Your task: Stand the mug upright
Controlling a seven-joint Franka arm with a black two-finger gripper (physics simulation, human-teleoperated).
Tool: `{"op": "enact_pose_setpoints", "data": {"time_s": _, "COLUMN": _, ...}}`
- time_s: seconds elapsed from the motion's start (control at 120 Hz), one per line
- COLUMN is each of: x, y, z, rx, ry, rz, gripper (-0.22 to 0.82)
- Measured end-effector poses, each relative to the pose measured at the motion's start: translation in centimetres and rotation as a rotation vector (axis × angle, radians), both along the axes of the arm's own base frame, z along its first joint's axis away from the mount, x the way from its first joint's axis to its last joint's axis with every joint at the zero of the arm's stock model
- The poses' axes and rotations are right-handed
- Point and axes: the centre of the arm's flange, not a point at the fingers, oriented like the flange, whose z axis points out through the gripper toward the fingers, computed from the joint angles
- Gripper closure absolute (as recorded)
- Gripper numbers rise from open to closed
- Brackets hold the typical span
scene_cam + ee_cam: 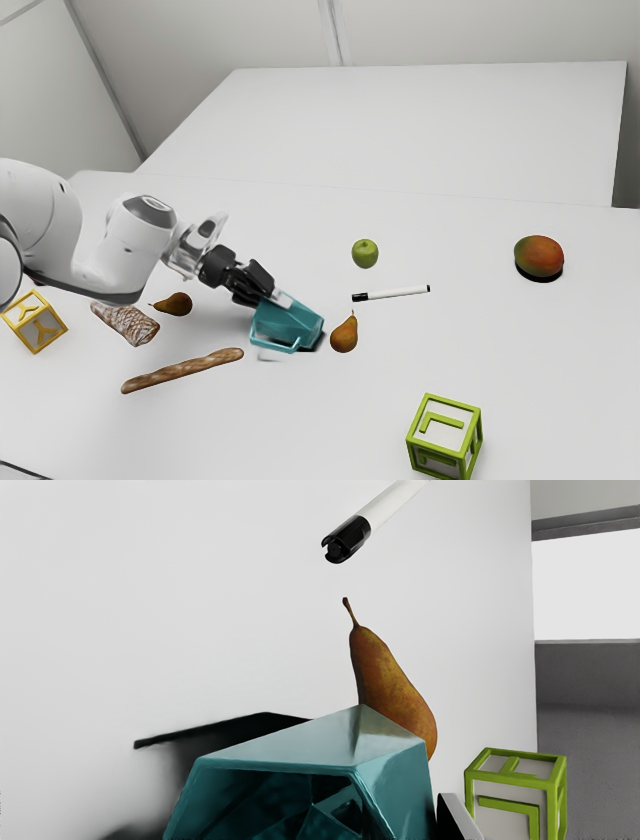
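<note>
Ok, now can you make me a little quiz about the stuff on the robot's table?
1. True or false: the mug is standing upright.
2. Fill in the colour: the marker has a ____ cap.
3. How many pears are on the table? a) one b) two c) three

Key: 1. False; 2. black; 3. b
</note>
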Motion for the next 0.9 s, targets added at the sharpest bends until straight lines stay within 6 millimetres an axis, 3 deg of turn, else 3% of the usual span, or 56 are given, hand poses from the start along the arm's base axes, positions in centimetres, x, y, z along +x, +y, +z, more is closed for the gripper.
{"op": "enact_pose_setpoints", "data": {"time_s": 0.233, "x": 0.0, "y": 0.5, "z": 2.2, "rx": -0.014, "ry": -0.06, "rz": -0.008, "gripper": 0.75}}
{"op": "enact_pose_setpoints", "data": {"time_s": 0.4, "x": 0.4, "y": 0.9, "z": 7.5, "rx": 0.008, "ry": -0.163, "rz": -0.036, "gripper": 0.76}}
{"op": "enact_pose_setpoints", "data": {"time_s": 0.567, "x": 2.6, "y": 1.7, "z": 12.9, "rx": 0.245, "ry": -0.226, "rz": -0.189, "gripper": 0.77}}
{"op": "enact_pose_setpoints", "data": {"time_s": 0.783, "x": 3.6, "y": 0.5, "z": 13.9, "rx": 0.654, "ry": -0.2, "rz": -0.373, "gripper": 0.78}}
{"op": "enact_pose_setpoints", "data": {"time_s": 0.9, "x": 3.8, "y": -0.5, "z": 13.2, "rx": 0.805, "ry": -0.194, "rz": -0.41, "gripper": 0.78}}
